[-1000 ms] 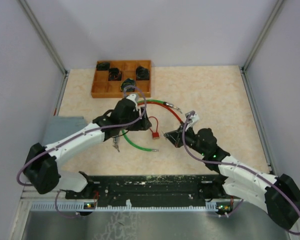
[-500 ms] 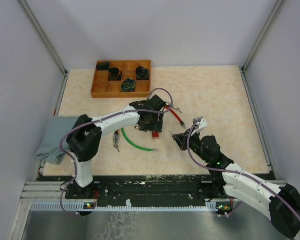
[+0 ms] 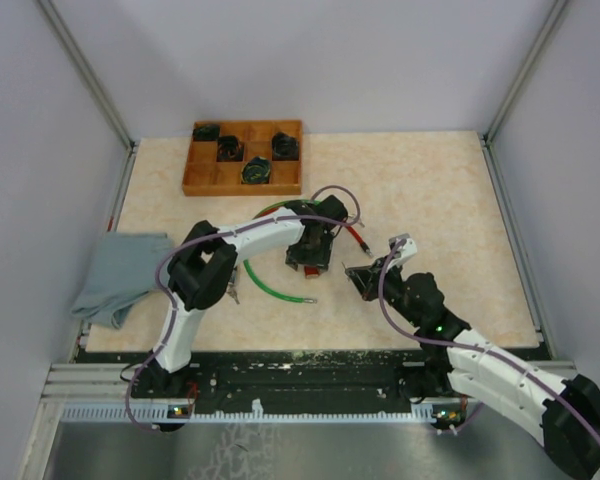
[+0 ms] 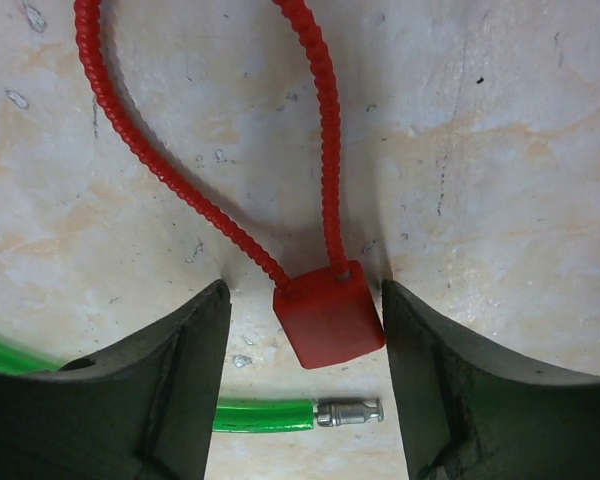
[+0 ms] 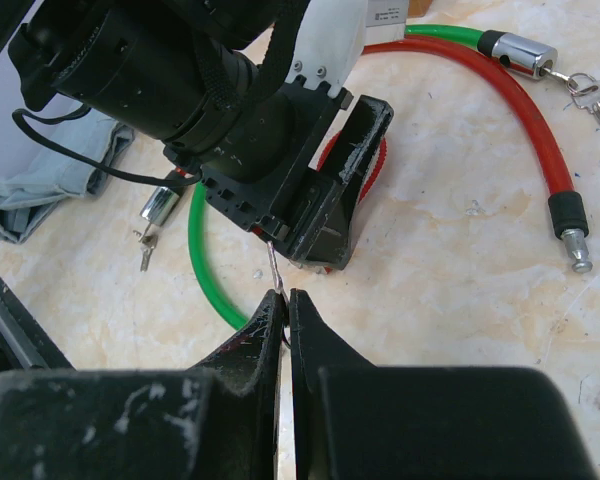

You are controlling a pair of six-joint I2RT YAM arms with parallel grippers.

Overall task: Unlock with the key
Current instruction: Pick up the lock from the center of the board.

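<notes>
A small red padlock (image 4: 330,315) with a ribbed red cable loop (image 4: 140,150) lies on the table. My left gripper (image 4: 305,292) is open and straddles the lock body, which sits close to the right finger (image 4: 430,370). In the top view the left gripper (image 3: 308,254) partly covers the lock. My right gripper (image 5: 285,298) is shut on a small silver key (image 5: 272,266). The key's blade points at the underside of the left gripper, a short way off. Seen from above, the right gripper (image 3: 360,274) is just right of the left one.
A green cable (image 3: 265,286) with a metal end (image 4: 350,411) curves beside the lock. A thick red cable lock (image 5: 525,125) with keys (image 5: 588,97) lies further back. At the back left stands a wooden tray (image 3: 193,185), and a grey cloth (image 3: 120,275) lies at the left edge.
My left arm has swung right and come down over the red padlock, its jaws now on either side of it. The right gripper, holding the key, shifted slightly right.
</notes>
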